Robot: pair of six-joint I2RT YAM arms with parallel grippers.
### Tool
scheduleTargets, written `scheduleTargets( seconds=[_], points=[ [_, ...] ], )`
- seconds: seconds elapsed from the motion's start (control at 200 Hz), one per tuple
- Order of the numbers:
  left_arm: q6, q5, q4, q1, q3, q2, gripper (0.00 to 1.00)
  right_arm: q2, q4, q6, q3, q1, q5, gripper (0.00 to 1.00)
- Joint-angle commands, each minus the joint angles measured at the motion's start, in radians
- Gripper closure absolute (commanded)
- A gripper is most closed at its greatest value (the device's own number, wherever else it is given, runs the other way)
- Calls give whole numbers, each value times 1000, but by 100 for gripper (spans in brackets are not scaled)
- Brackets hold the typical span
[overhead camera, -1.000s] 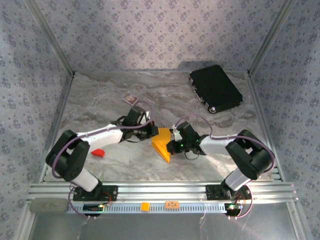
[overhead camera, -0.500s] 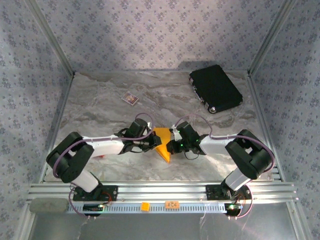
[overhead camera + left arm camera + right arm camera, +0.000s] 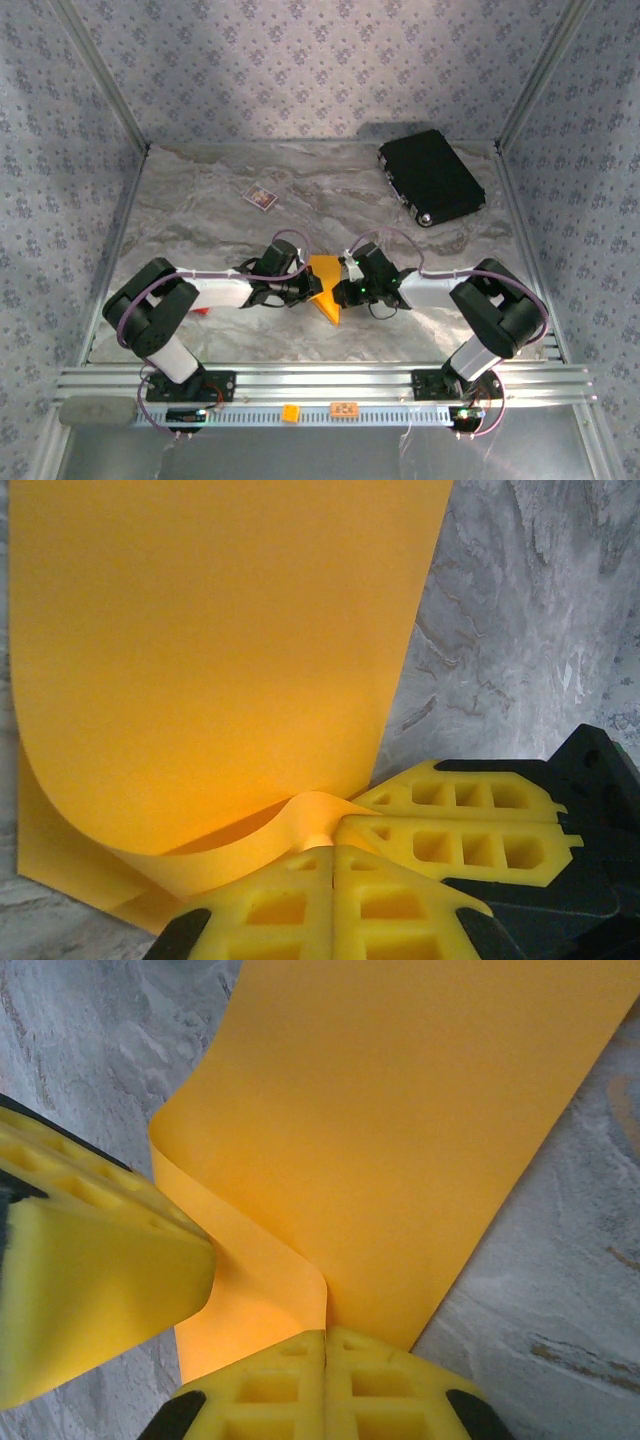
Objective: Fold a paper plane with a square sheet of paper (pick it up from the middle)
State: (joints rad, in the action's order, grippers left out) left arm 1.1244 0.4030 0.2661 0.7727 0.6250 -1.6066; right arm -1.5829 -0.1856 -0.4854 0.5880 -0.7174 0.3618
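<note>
The left gripper [image 3: 333,858] has its jaws pressed shut on the near edge of the square sheet of paper [image 3: 220,650]. The right gripper [image 3: 325,1338] pinches the same edge, with its jaws tight too. The two grippers sit close together but don't touch. The paper curls up and away from both jaws, over the grey table [image 3: 520,610].

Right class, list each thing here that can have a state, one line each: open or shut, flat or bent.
square sheet of paper, bent over in a loose curl, not pressed flat.
left tool, shut on the sheet.
right tool, shut on the sheet's bend.
black case, shut, lying flat on the table.
</note>
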Motion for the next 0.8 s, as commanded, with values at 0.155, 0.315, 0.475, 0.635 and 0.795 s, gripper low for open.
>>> scheduleTargets(
  seconds=[0.155, 0.315, 0.475, 0.635, 0.795],
  points=[
    [-29, -13, 12, 3, -31, -25, 100, -28, 53, 14, 10, 7, -30, 100],
    [-38, -36, 4, 3, -44, -40, 100, -22, 51, 12, 6, 7, -30, 100],
    [-47, -35, 8, 4, -40, -74, 100, -21, 49, 12, 10, 7, -18, 99],
    [-44, -55, -5, 4, -53, -57, 100, 4, 60, 7, 18, 8, -11, 94],
    [-52, -55, -17, 4, -44, -51, 100, 77, 141, -5, 63, 18, -24, 71]
  ],
)
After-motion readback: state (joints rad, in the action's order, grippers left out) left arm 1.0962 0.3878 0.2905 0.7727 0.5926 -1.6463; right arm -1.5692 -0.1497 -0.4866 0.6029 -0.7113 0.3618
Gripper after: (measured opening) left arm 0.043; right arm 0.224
